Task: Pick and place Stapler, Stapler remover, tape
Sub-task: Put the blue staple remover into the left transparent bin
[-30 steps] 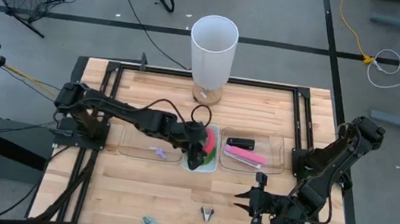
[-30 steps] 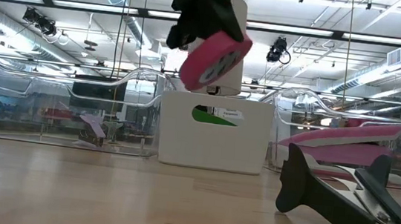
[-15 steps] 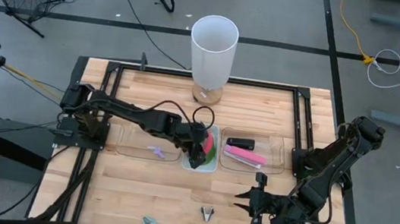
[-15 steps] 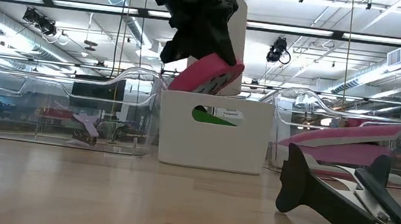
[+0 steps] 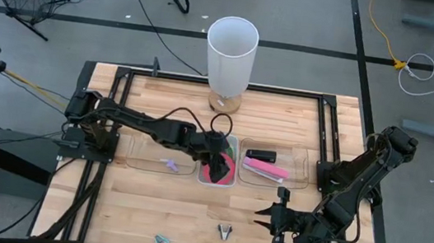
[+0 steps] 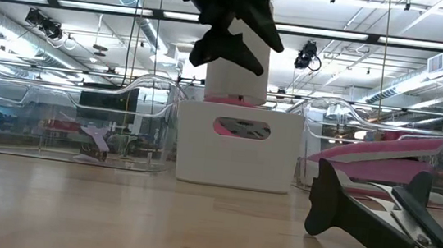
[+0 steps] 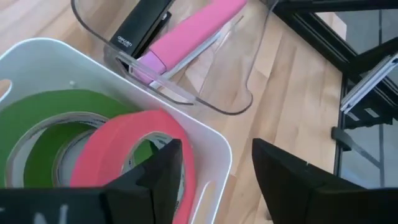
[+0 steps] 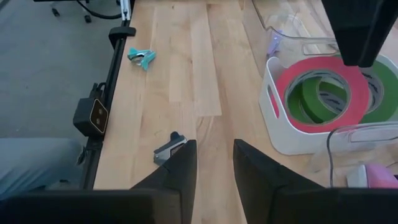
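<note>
— What sits right under the left gripper point(image 7: 214, 165)?

— A white bin point(image 7: 118, 81), with the pink tape roll point(image 7: 127, 146) lying loose on top of a green tape roll point(image 7: 56, 109) inside it. The pink roll is tilted, clear below the fingers.

— Is the gripper holding it?

— No. The two dark fingers are spread apart with nothing between them; the bin's rim and bare wood show in the gap.

— And past the fingertips?

— A clear tray point(image 7: 242, 102) just beside the bin, holding a pink stapler point(image 7: 189, 37) and a black stapler point(image 7: 142, 23) side by side, all on the wooden table point(image 7: 292, 74).
</note>
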`<state>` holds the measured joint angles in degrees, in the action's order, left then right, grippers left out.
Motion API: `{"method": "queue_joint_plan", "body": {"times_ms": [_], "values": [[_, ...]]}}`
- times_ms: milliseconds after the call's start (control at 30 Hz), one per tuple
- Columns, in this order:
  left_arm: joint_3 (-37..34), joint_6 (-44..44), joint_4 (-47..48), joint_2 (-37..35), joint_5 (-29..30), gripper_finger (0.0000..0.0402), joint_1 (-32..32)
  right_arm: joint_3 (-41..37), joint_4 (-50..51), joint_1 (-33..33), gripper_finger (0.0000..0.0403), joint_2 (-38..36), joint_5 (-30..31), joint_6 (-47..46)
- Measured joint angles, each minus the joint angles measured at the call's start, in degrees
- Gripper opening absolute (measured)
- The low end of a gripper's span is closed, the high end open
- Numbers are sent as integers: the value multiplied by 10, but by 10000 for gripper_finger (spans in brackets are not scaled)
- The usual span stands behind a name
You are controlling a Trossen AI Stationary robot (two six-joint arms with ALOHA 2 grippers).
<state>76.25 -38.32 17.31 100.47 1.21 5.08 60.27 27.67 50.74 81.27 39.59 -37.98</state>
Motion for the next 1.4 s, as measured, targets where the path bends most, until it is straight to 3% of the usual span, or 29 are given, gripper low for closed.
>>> {"method": "queue_joint_plan", "body": {"times_ms": [367,600,733,900,1233,1400], "values": [[44,35,21,-7,0,175,0,0,1,0,107,0,0,-4],[124,13,257,-12,-29,162,32,0,3,2,107,0,-2,-6],[130,-56,339,-12,-57,158,84,0,3,7,107,0,-2,-6],[130,-124,362,-11,-59,158,175,0,3,8,107,0,0,-7],[130,-316,338,4,100,158,364,0,2,7,107,0,0,-6],[131,-381,294,51,118,158,422,0,3,7,107,0,5,5]]}}
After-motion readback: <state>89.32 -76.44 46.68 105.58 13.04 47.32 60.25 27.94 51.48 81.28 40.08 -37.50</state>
